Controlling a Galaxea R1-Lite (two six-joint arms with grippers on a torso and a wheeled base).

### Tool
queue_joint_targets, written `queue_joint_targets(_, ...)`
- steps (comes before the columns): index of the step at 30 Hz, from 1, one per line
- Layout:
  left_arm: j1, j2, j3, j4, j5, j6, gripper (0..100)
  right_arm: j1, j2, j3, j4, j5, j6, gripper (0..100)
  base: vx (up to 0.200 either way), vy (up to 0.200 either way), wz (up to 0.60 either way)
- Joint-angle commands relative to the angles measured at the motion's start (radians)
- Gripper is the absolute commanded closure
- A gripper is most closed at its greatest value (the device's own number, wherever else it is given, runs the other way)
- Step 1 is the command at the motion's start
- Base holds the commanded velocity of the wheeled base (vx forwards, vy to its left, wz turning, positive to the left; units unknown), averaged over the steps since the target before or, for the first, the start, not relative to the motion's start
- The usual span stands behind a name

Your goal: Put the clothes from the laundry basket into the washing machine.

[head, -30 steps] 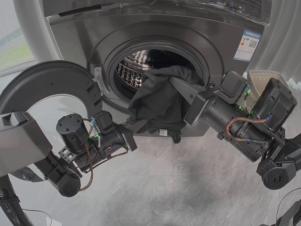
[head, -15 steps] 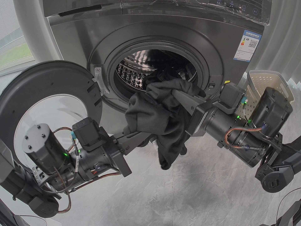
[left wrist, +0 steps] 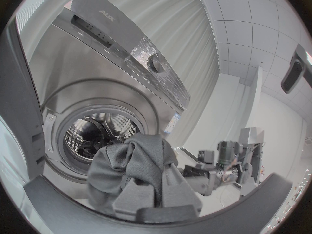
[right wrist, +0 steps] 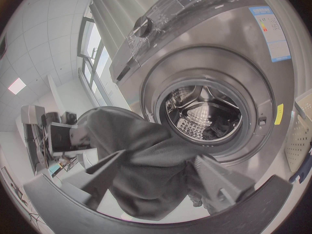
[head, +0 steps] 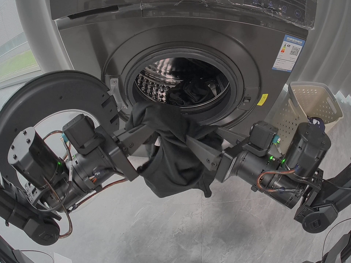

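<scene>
Lift the dark grey cloth (head: 172, 157), hanging just below the opening of the washing machine (head: 204, 30), pinched tight by the left gripper (left wrist: 158, 182) and draped across the wide-open right gripper (right wrist: 159, 158), up and deep inside.

- Dark garment (head: 172, 157): grey-black knit, bunched and hanging in folds just in front of the washing machine (head: 182, 22), below its opening and outside the drum. One bunch is pinched in the left gripper (left wrist: 158, 176); the rest drapes across the spread fingers of the right gripper (right wrist: 159, 155).
- Washing machine: grey front-loader, round door (head: 55, 92) swung fully open to its left.
- Drum (head: 161, 81): more dark clothes (head: 190, 92) lie inside.
- Laundry basket (head: 314, 99): beige, perforated, on the floor just right of the machine.
</scene>
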Motion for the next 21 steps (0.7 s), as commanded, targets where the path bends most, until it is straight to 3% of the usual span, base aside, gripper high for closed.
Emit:
queue_joint_targets(1,0.024,0.02,-0.056,0.0,0.04,-0.004,100,-0.005,0.005,0.046,0.0,0.0,-0.001,0,0.0,0.0,0.0)
queue_joint_targets(16,0.023,0.109,-0.145,-0.002,0.183,0.0,100,0.012,0.03,0.069,-0.003,-0.002,-0.009,0,0.0,0.0,0.0)
queue_joint_targets(21,0.024,0.126,-0.177,-0.002,0.227,0.001,100,0.06,0.036,0.057,-0.004,0.006,-0.007,0,0.0,0.0,0.0)
